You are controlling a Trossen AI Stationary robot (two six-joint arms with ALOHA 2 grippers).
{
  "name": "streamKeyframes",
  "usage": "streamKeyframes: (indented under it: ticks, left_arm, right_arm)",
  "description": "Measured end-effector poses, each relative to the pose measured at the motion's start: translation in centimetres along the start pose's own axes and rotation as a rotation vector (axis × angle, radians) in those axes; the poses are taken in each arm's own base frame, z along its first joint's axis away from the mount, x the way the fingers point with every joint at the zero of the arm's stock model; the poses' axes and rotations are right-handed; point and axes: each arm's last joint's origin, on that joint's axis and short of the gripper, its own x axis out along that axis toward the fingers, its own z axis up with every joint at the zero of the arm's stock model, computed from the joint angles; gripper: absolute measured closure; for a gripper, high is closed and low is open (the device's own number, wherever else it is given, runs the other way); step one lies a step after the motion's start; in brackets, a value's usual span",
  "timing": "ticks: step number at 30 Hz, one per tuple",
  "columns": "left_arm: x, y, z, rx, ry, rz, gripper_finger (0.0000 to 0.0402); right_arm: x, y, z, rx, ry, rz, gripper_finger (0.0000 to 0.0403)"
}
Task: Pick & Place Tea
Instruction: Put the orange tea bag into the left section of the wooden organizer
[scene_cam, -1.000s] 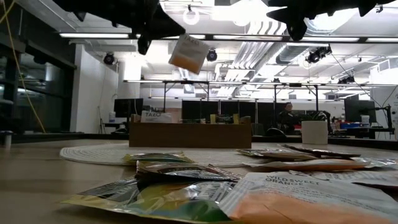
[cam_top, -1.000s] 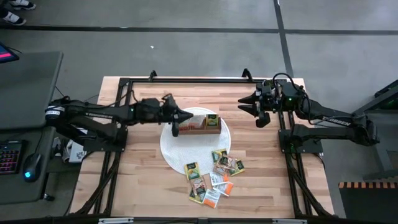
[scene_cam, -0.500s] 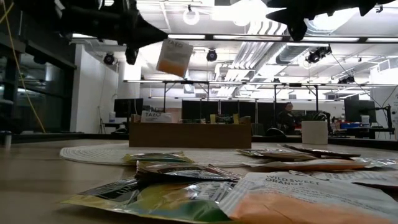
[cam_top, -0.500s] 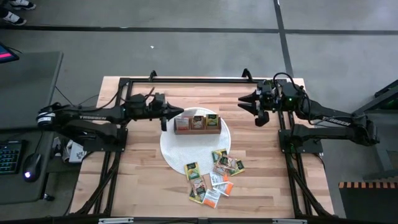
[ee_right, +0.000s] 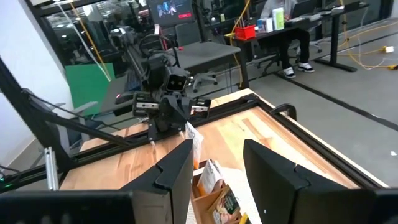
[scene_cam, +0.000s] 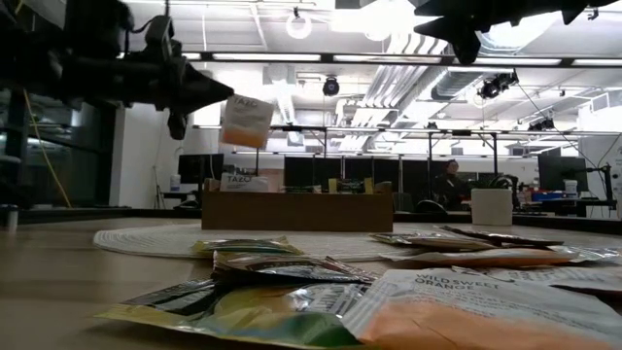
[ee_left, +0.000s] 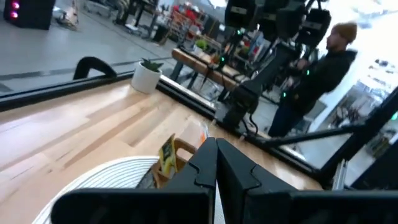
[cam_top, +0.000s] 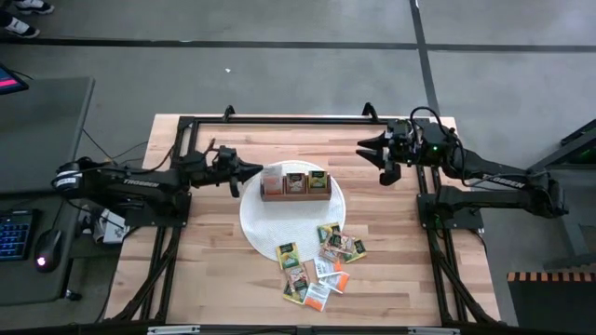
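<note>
A: Low view. Left gripper (scene_cam: 209, 89) clenched on one small white-and-orange paper tea packet (scene_cam: 245, 122), marked "TAZO", aloft near the brown wooden three-compartment box (scene_cam: 296, 210); another "TAZO" packet stands in it.

B: High view: box sits on the round white woven mat (cam_top: 256, 223) toward the table's (cam_top: 391, 261) far edge. Loose packets (cam_top: 317, 263) near the front edge; one reads "WILD SWEET ORANGE". Right gripper (cam_top: 371, 152), fingers parted, empty, by the far right corner.

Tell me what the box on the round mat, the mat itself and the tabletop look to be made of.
Box: brown, matte, probably wood or stiff card; the look leaves it open.
Round mat: white, with fine concentric ribbing in the low view, so likely woven fibre or cord.
Tabletop: pale wooden strips, visible grain, butcher-block style with a smooth finish.
</note>
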Motion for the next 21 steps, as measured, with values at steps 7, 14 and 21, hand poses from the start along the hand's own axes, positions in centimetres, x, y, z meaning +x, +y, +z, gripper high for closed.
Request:
streamKeyframes:
  ticks: [7,14,21]
  left_arm:
    - [-0.6,1.0,-0.1,-0.019,0.011,-0.04,0.0401]
    - [-0.1,1.6,-1.1,-0.035,0.093,-0.052,0.0401]
    - [0.5,2.1,-1.8,-0.038,0.107,-0.053,0.0401]
  right_arm:
    - [0.0,0.0,0.0,0.0,-0.004,-0.012,0.0265]
    - [0.0,-0.1,0.0,0.008,-0.011,-0.041,0.0265]
    - [0.0,-0.1,0.0,0.017,-0.012,-0.04,0.0265]
